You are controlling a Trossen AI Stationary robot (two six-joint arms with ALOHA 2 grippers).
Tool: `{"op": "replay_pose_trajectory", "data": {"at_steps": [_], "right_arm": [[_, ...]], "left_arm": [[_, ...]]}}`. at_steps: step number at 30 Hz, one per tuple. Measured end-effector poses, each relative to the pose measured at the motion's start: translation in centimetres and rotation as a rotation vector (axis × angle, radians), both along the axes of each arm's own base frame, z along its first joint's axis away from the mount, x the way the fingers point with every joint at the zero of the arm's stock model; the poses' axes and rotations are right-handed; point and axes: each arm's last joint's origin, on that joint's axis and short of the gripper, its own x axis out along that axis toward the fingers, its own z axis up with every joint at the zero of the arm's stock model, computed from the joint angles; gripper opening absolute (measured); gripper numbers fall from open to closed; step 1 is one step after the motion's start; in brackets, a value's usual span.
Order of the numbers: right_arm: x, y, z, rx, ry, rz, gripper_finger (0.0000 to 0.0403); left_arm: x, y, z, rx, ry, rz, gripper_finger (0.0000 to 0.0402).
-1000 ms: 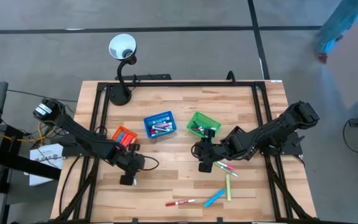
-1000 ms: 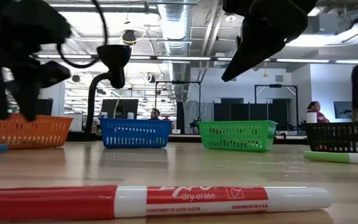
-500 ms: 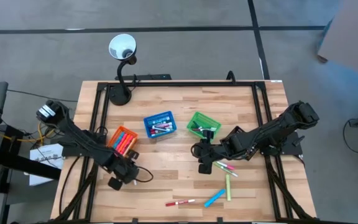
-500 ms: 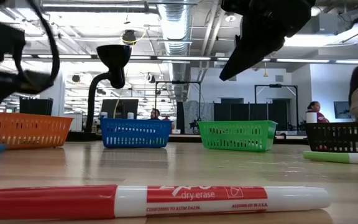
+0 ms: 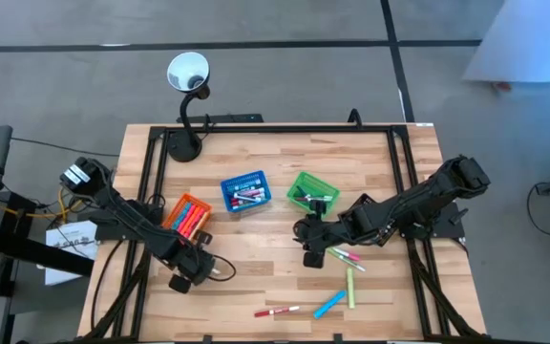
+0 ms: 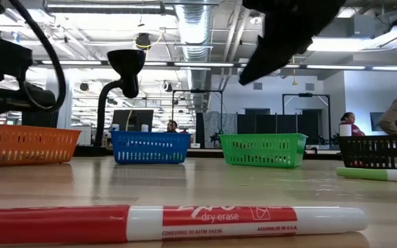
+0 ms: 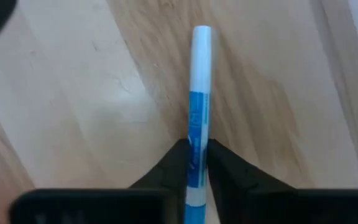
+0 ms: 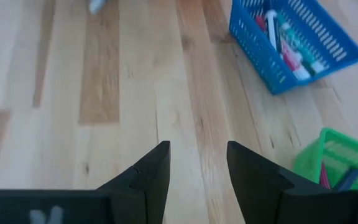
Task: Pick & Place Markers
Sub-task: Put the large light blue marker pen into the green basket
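Note:
A white marker with a blue label (image 7: 201, 81) lies on the wooden table near its left edge. My left gripper (image 5: 179, 277) is over it, in front of the orange basket (image 5: 189, 215), and is shut on it. My right gripper (image 5: 311, 254) hangs open above the table just in front of the green basket (image 5: 311, 191), with nothing between its fingers (image 8: 148, 171). Loose markers lie at the near right: a red-and-white one (image 5: 277, 311), a blue one (image 5: 329, 304), a green one (image 5: 349, 285) and pink and green ones (image 5: 348, 256). My left gripper pinches the marker's barrel at the blue label (image 7: 197, 134) between its two fingers (image 7: 174, 163), one on each long side. The fingers come from above. The marker runs on past the fingertips to its white end (image 7: 202, 34), close over the wood.
A blue basket (image 5: 244, 191) holding markers stands at the table's middle, and a black basket (image 6: 381, 151) shows at the right in the low view. A desk lamp (image 5: 187, 75) stands at the far left corner. People show in the room behind the table.
My left gripper has gone toward the table's left and near edges, away from the orange basket, and down over the blue-and-white marker. That marker's end has slid a little toward the left in the low view.

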Motion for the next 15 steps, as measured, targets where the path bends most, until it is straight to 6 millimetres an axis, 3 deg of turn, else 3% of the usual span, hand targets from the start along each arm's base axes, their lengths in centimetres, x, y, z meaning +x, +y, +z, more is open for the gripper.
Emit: {"op": "replay_pose_trajectory", "data": {"at_steps": [2,7,11,15], "right_arm": [[0.3,-0.1,0.2,0.012,-0.037,-0.005,0.015],[1.2,-0.5,1.0,0.023,-0.136,-0.005,0.0148],[1.6,-1.1,1.2,0.02,-0.167,-0.013,0.0149],[1.7,-1.4,1.2,0.021,-0.173,-0.022,0.0146]], "left_arm": [[0.2,-0.1,0.1,-0.015,-0.034,0.064,0.0025],[2.3,-0.6,1.6,-0.068,-0.419,0.353,0.0028],[3.9,-0.7,2.8,-0.065,-0.623,0.356,0.0029],[5.0,0.7,3.1,0.031,-0.702,0.394,0.0025]]}}
